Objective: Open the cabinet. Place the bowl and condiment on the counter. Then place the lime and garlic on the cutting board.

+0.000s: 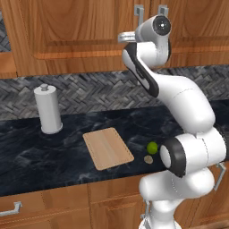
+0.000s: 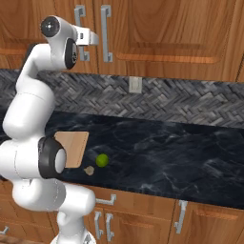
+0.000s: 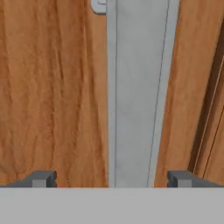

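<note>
The brown wood cabinet (image 1: 80,27) (image 2: 167,28) hangs over the counter with both doors closed. My gripper (image 2: 93,38) (image 1: 125,37) is raised to its two vertical grey handles (image 2: 106,33). In the hand view my gripper (image 3: 111,179) is open, and one handle bar (image 3: 138,92) runs between the two fingertips (image 3: 41,178) without touching them. On the dark marbled counter (image 1: 44,152) (image 2: 167,152) lies the light-wood cutting board (image 1: 108,148) (image 2: 74,147). Just right of it sit the green lime (image 1: 152,147) (image 2: 102,160) and the tan garlic (image 1: 148,159) (image 2: 88,170). The bowl and condiment are hidden.
A tall white paper-towel roll (image 1: 48,109) stands on the counter left of the board, near the herringbone backsplash. A wall outlet (image 2: 136,85) sits on the backsplash. Low drawers and doors with grey handles (image 2: 180,217) run under the counter's front edge.
</note>
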Motion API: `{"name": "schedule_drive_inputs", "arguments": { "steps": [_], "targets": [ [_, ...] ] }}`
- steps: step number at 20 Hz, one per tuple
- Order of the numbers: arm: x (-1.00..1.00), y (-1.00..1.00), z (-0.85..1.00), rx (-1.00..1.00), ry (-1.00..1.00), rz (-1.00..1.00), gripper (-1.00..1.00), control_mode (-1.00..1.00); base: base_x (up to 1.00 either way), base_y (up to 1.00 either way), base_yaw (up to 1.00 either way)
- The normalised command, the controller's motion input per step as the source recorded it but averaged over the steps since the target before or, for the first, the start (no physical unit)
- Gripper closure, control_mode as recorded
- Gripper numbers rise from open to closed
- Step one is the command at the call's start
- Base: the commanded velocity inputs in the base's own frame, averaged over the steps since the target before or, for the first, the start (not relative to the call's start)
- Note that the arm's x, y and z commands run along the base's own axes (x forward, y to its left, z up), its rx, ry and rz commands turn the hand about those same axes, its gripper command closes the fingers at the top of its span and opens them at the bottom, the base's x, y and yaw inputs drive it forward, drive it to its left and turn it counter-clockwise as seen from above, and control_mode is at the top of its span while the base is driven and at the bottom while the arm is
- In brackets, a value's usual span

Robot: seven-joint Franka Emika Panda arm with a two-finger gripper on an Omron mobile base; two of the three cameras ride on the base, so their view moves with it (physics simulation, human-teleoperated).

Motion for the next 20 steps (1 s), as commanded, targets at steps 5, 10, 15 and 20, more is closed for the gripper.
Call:
{"name": "schedule_drive_inputs", "arguments": {
  "steps": [5,10,15,20],
  "targets": [
    [0.34,0.0,-0.06,0.0,0.04,0.0,-1.0,-1.0,0.0,0.0,0.0],
    [0.25,0.05,-0.07,0.0,0.02,0.0,-1.0,-1.0,0.0,0.0,0.0],
    [0.1,0.43,-0.16,-0.08,0.0,0.0,1.0,-1.0,0.0,0.0,0.0],
    [0.38,0.23,-0.17,-0.01,0.0,0.0,1.0,-1.0,0.0,0.0,0.0]
  ]
}}
